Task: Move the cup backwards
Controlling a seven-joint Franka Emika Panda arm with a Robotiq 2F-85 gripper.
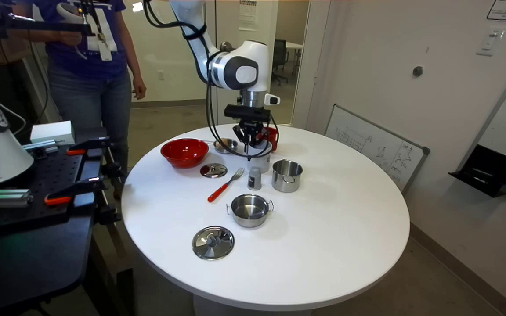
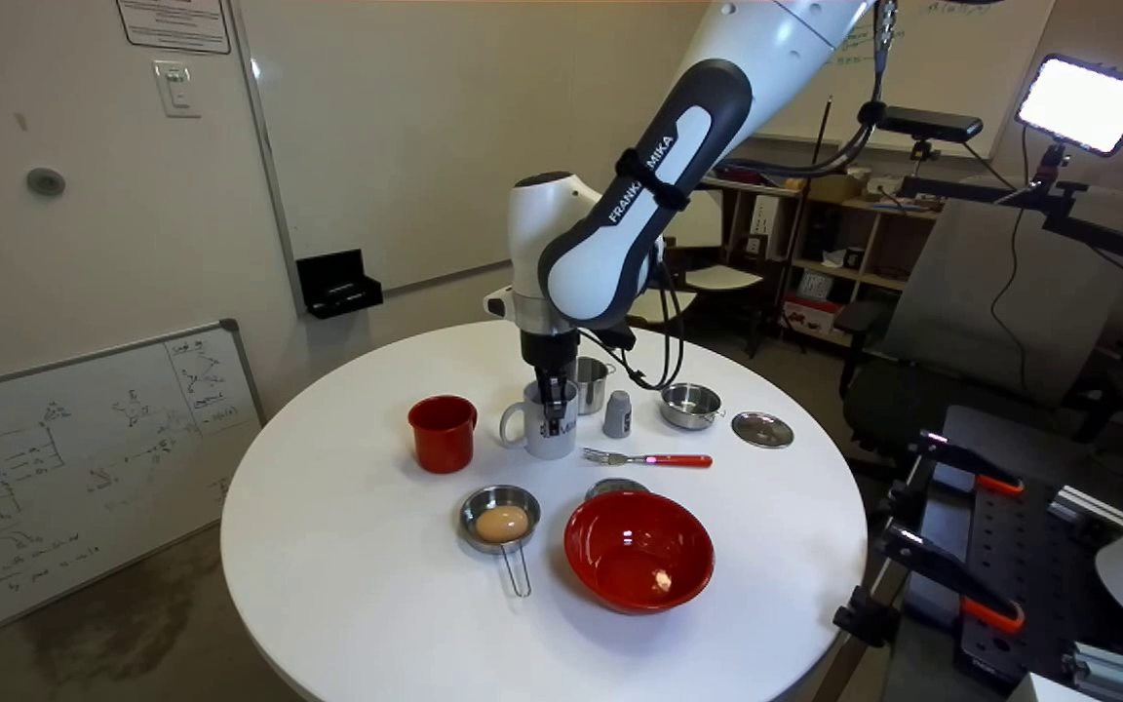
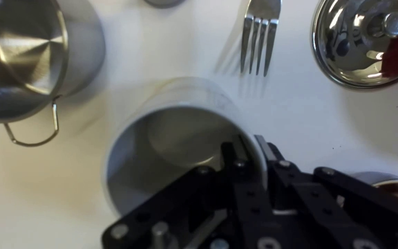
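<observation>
The cup is a pale grey-white mug with a handle and dark print. It stands upright at or just above the table top in both exterior views [image 1: 260, 164] [image 2: 544, 448]. In the wrist view I look down into its empty inside [image 3: 181, 138]. My gripper [image 3: 249, 144] has one finger inside the cup and one outside, close together across the rim, and looks shut on the wall. The gripper also shows in both exterior views [image 1: 248, 145] [image 2: 554, 421], pointing down. The part of the rim nearest the palm is hidden behind the fingers.
A red cup [image 2: 444, 436] stands beside the mug's handle. A tall steel pot [image 1: 287, 176], grey shaker [image 1: 254, 179] and fork [image 2: 644, 459] are close by. The red bowl [image 2: 638, 551], egg pan [image 2: 501, 522], low pot [image 1: 250, 210] and lid [image 1: 213, 242] also lie on the round table [image 1: 345, 219].
</observation>
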